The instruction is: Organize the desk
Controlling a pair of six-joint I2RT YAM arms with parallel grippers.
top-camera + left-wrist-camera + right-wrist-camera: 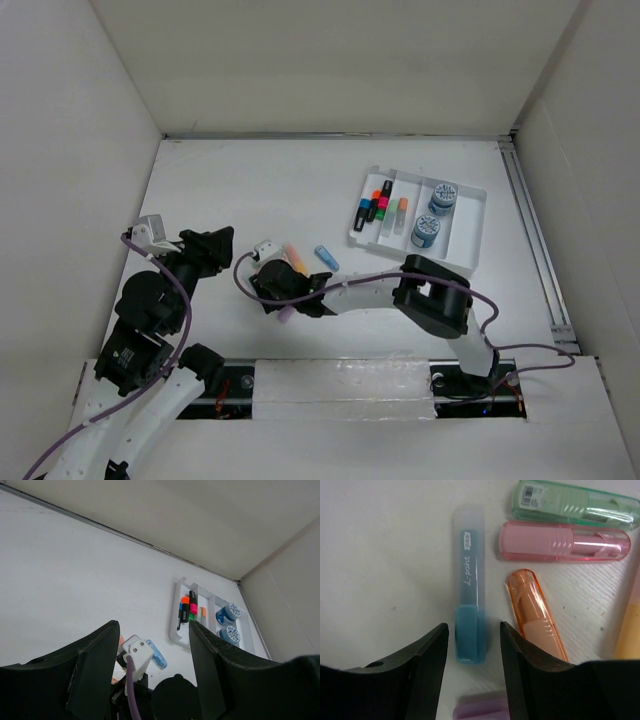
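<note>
On the white desk point(250, 190), my right gripper point(280, 285) hangs low over a cluster of pastel pens. In the right wrist view the gripper point(472, 630) is open, with its jaws either side of the blue end of a clear-capped blue pen point(469, 585), a gap showing on each side. An orange pen point(535, 615), a pink pen point(560, 542), a green pen point(570, 502) and a purple pen point(480, 707) lie close by. My left gripper point(215, 245) is open and empty, raised at the left point(152, 627).
A white ribbed tray point(470, 235) at the right holds several markers point(372, 208) and two blue round containers point(433, 213). A light-blue pen point(327, 258) lies between my right gripper and the tray. A metal rail point(535, 240) runs along the right edge.
</note>
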